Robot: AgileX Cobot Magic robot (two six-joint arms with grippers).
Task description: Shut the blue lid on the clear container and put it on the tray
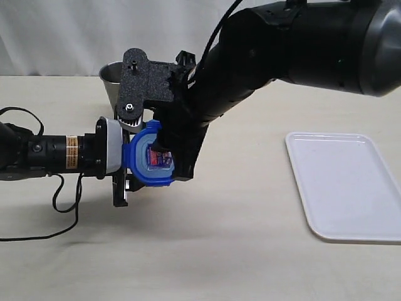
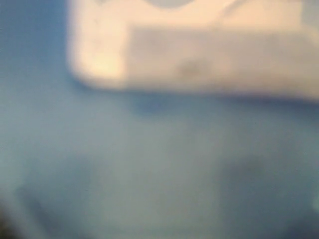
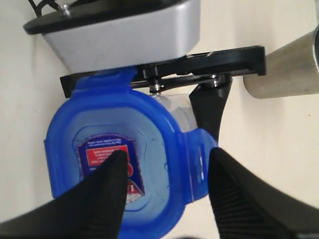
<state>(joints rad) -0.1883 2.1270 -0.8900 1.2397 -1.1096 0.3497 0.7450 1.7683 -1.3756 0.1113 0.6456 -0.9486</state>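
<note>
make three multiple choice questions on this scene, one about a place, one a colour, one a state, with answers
1. Where does the tray lie in the exterior view?
A) on the right of the table, apart from both arms
B) under the left arm
C) at the far left edge

2. What colour is the lid?
A) red
B) blue
C) green

3. How do the right gripper jaws stand?
A) shut on the tray's rim
B) shut flat together
C) open, fingers spread over the lid

Answers:
1 A, since the exterior view shows the tray flat on the table, right of both arms.
2 B, since the exterior and right wrist views both show it blue.
3 C, since the right wrist view shows the two black fingers apart with the lid beyond them.
</note>
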